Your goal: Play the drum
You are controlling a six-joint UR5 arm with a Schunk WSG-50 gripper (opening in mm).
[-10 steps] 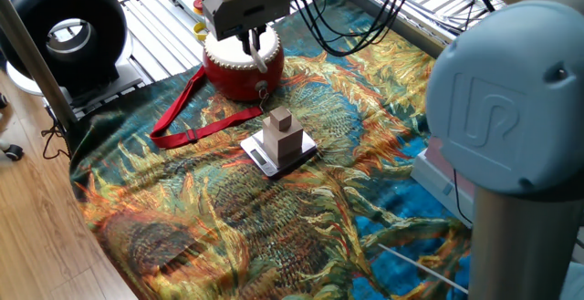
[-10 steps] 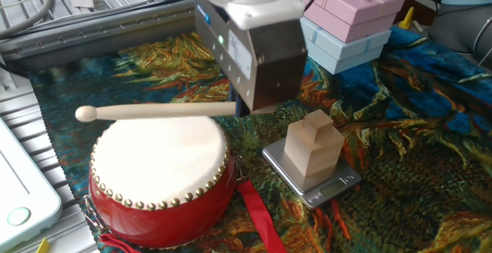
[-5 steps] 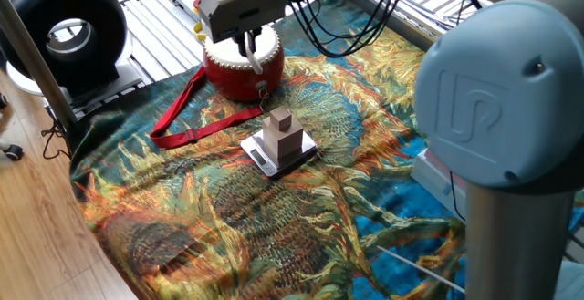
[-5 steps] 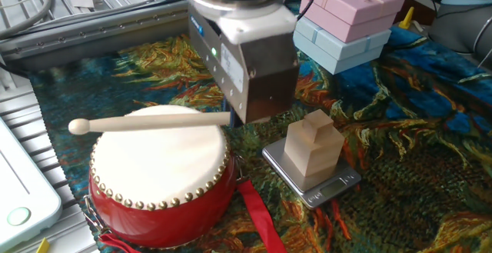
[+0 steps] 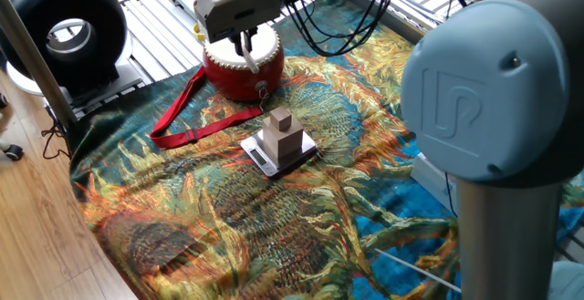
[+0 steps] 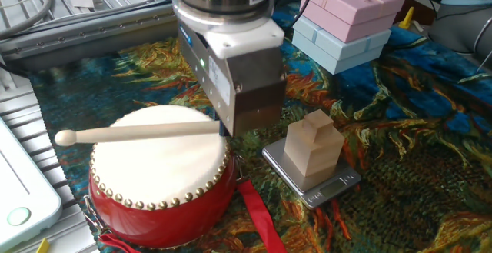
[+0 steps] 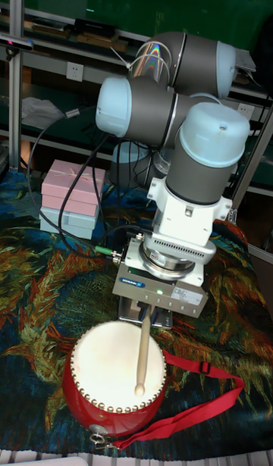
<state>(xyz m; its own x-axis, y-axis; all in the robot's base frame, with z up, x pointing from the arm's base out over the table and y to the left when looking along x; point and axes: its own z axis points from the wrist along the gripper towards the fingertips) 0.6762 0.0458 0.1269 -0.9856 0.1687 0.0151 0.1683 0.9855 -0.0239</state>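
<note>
The drum (image 6: 161,207) has a glossy red barrel, a cream skin (image 6: 154,161) and a long red strap (image 5: 195,127). It stands at the far end of the patterned cloth (image 5: 228,209). My gripper (image 6: 227,125) hangs at the drum's rim, shut on a wooden drumstick (image 6: 138,132). The stick lies almost level across the skin, its round tip past the far rim. From the tall fixed view the drumstick (image 7: 142,356) points down over the drum (image 7: 114,379) from the gripper (image 7: 149,311). Whether the stick touches the skin I cannot tell.
A stepped wooden block (image 6: 314,147) sits on a small silver scale (image 6: 323,188) just beside the drum. Pink and blue gift boxes (image 6: 346,14) are stacked behind it. A black ring-shaped fan (image 5: 64,26) stands beyond the cloth's corner. The arm's large grey joint (image 5: 488,90) fills the near right.
The gripper has shifted across the drum and carried the drumstick lower, so its tip now reaches past the rim close over the skin.
</note>
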